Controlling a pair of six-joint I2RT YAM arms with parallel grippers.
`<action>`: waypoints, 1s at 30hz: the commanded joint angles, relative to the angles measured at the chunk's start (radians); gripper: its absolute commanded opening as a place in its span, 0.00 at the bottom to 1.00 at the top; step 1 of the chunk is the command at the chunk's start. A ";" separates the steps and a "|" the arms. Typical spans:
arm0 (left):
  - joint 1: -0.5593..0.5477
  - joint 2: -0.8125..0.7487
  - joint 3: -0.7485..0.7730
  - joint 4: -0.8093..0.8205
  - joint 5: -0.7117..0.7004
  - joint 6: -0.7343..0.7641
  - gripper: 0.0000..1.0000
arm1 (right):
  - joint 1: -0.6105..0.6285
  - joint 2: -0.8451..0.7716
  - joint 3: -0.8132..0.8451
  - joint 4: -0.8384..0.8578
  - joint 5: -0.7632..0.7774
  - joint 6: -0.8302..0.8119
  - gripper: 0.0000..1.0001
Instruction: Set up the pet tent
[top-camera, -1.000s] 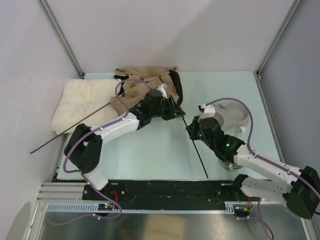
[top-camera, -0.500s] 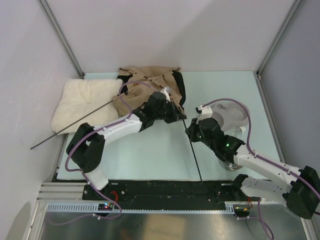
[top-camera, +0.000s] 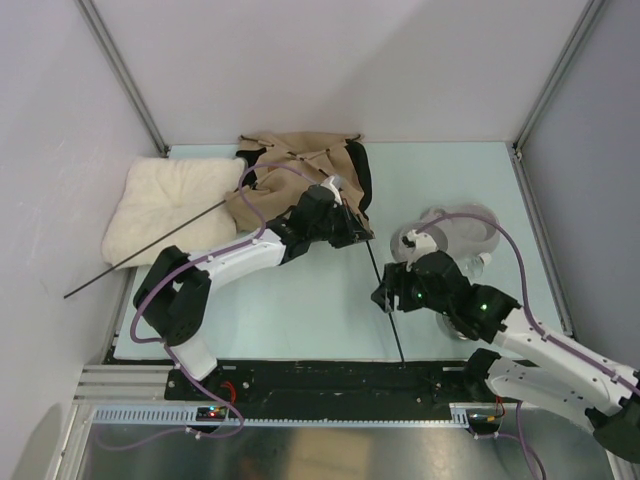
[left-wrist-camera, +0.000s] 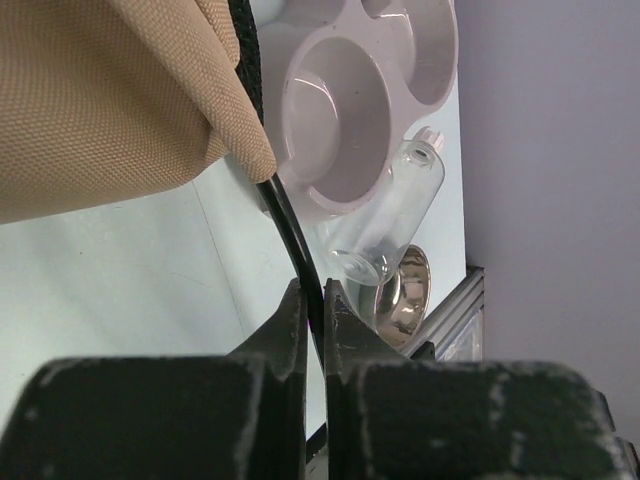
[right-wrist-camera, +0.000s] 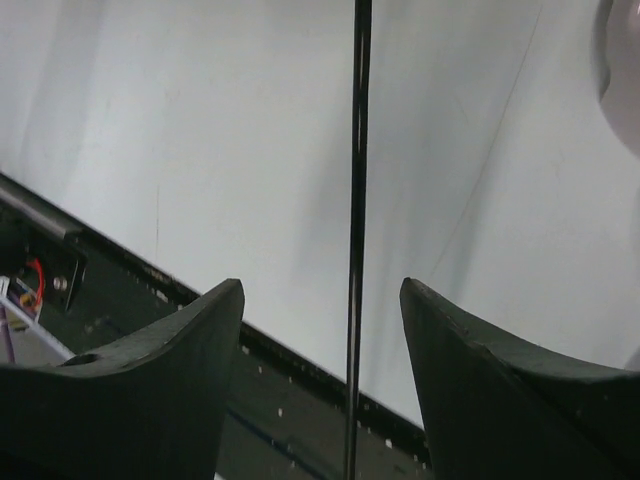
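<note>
The pet tent (top-camera: 300, 165) lies crumpled at the back centre, tan fabric with black trim. One thin dark pole (top-camera: 390, 320) runs from its right side down to the table's front edge. My left gripper (top-camera: 362, 233) is shut on that pole just below the fabric; in the left wrist view the pole (left-wrist-camera: 290, 235) leaves the tan fabric (left-wrist-camera: 100, 100) and passes between the closed left gripper (left-wrist-camera: 312, 295). My right gripper (top-camera: 385, 298) stands open lower on the same pole, and the pole (right-wrist-camera: 358, 150) hangs free between the right gripper (right-wrist-camera: 322, 290). A second pole (top-camera: 150, 245) slants left over the cushion.
A fluffy cream cushion (top-camera: 165, 205) lies at the back left. A white compartment tray (top-camera: 470, 228), a clear bottle (top-camera: 482, 260) and a metal bowl (top-camera: 462, 330) sit to the right, under and beside the right arm. Grey walls close in on three sides.
My left gripper has shut on the pole beside the tent. My right gripper has let go of the pole, opened, and drawn back toward the front edge.
</note>
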 joint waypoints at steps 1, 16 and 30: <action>-0.004 -0.021 0.046 0.060 -0.035 0.047 0.00 | 0.009 -0.072 -0.024 -0.151 -0.090 0.020 0.68; -0.008 -0.036 0.058 0.050 -0.050 0.038 0.00 | 0.136 -0.021 -0.052 -0.336 -0.171 0.130 0.51; -0.008 -0.044 0.061 0.031 -0.067 0.061 0.00 | 0.185 -0.013 -0.062 -0.308 -0.152 0.155 0.01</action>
